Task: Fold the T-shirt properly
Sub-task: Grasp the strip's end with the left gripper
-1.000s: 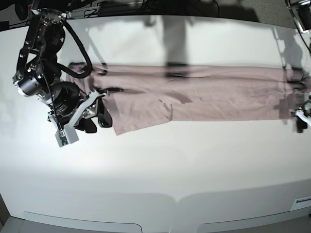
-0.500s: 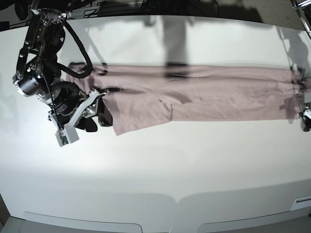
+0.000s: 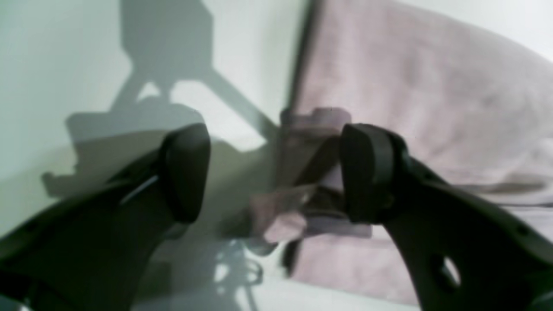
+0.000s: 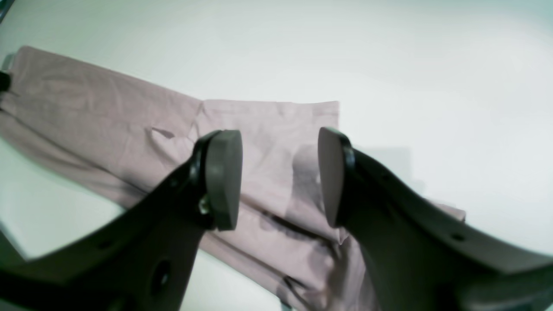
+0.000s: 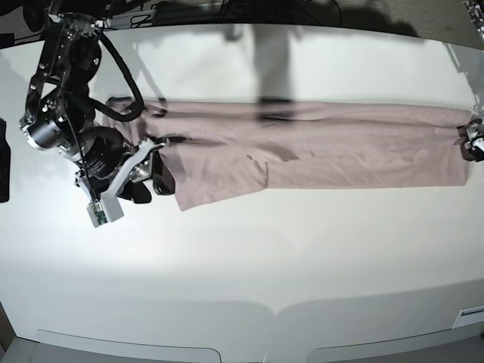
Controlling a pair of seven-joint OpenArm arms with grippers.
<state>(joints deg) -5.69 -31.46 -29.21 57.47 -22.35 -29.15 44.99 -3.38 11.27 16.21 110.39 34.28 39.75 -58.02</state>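
Mauve-pink cotton, the T-shirt [image 5: 318, 151] lay stretched as a long narrow band across the white table [image 5: 249, 265], running from nine o'clock to three o'clock in the base view, with one sleeve or folded flap jutting toward seven o'clock near the band's nine o'clock end. Its surface was mostly flat, with a small dark crease near the middle.

At the nine o'clock end, the right gripper [image 5: 147, 178] hung high above the shirt's edge. In the right wrist view the right gripper [image 4: 278, 175] had its two dark pads spread apart, cloth [image 4: 129, 125] visible through the gap beneath them; nothing was pinched between them.

At the three o'clock end, only a small part of the left gripper [image 5: 473, 142] showed at the frame's edge, just beside the shirt's hem. In the left wrist view the left gripper [image 3: 272, 172] stood spread wide: one fingertip [image 3: 185, 168] hung over bare table, the other [image 3: 367, 172] over the T-shirt [image 3: 410, 95]. That view was blurred, and a bunched bit of fabric lay below the gap, but whether a pad touched it could not be told.
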